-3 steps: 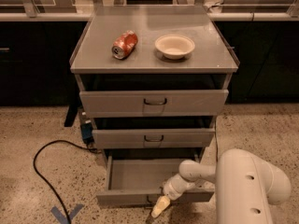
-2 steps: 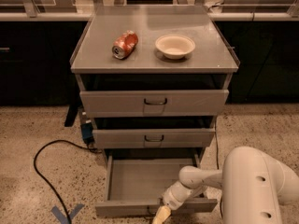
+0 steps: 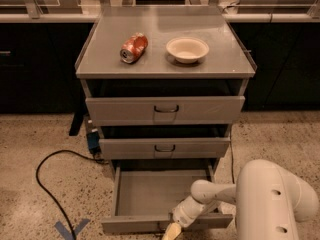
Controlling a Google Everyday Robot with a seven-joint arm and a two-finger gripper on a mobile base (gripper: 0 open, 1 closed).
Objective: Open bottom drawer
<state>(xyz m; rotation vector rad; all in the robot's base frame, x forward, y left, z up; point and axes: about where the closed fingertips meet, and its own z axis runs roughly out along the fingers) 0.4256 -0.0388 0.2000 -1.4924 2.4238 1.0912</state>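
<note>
**Bottom drawer: standing well out, gripper at its front**

- Bottom drawer (image 3: 150,196): lowest of three in a grey metal cabinet (image 3: 227,59). It stood pulled far forward of the two above, its plain grey tray open to view and holding nothing visible. Its handle was hidden.
- Gripper (image 3: 172,230): low at the centre of the drawer's front panel, at the bottom edge of view, where the handle should be. Whether it was clamped on the handle or loose could not be told.
- Arm (image 3: 215,193): white, reaching in from the lower right across the drawer's right front corner.
- Middle drawer (image 3: 200,148) and top drawer (image 3: 210,110): both slightly ajar.
- Cabinet top: a crushed red can (image 3: 134,47) on its side, well apart from a pale bowl (image 3: 187,49).

Step in hand, as judged: the end of the pull, with the task nearly or wholly done. The next move called for a short straight draw if any travel remained, then a clean retreat without nudging the drawer shut.
</note>
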